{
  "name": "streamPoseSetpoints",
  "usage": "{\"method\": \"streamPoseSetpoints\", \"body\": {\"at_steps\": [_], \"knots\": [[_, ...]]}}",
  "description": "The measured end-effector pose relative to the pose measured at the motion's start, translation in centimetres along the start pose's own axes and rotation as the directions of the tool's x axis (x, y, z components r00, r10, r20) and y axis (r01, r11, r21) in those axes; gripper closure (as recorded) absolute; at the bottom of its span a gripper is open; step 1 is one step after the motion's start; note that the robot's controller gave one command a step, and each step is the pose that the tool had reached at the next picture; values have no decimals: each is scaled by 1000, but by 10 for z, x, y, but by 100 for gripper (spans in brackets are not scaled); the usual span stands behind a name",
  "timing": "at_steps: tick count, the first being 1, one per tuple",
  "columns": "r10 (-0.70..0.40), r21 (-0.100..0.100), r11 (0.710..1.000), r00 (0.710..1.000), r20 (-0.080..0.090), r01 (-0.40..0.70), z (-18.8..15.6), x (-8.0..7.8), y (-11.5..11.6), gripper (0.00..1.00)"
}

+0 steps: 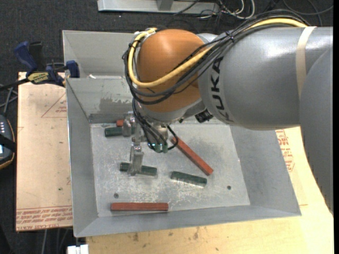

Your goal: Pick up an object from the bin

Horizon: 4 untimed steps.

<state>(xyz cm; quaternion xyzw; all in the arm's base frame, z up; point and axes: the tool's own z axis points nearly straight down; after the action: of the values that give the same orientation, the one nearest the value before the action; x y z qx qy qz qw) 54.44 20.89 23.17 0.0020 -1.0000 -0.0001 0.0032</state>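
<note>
My gripper [136, 162] hangs under the orange wrist cover at the bin's middle left, its lower end down on a short dark green bar [140, 169] lying flat on the floor. Whether the bar is gripped cannot be made out. A second dark green bar [188, 178] lies to the right of it. An orange-red bar [194, 156] lies slanted just right of the gripper. Behind the gripper, to the left, a small dark green piece [113, 132] with a red end lies near the back wall.
A long red-brown bar [139, 207] lies along the front of the bin floor. The arm and its cables cover the bin's back right part. Bare floor lies at the left and at the right front corner.
</note>
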Motion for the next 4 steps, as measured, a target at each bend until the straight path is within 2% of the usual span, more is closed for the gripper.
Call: {"method": "streamPoseSetpoints", "body": {"at_steps": [1,2,3,4], "knots": [[3,-1,1000,1000,7,-3,-4,-2,-1,0],[-9,-3,1000,1000,12,9,48,4,-16,0],[-124,-1,992,992,11,124,108,-6,-28,0],[-197,0,980,980,7,197,161,-19,-59,100]]}}
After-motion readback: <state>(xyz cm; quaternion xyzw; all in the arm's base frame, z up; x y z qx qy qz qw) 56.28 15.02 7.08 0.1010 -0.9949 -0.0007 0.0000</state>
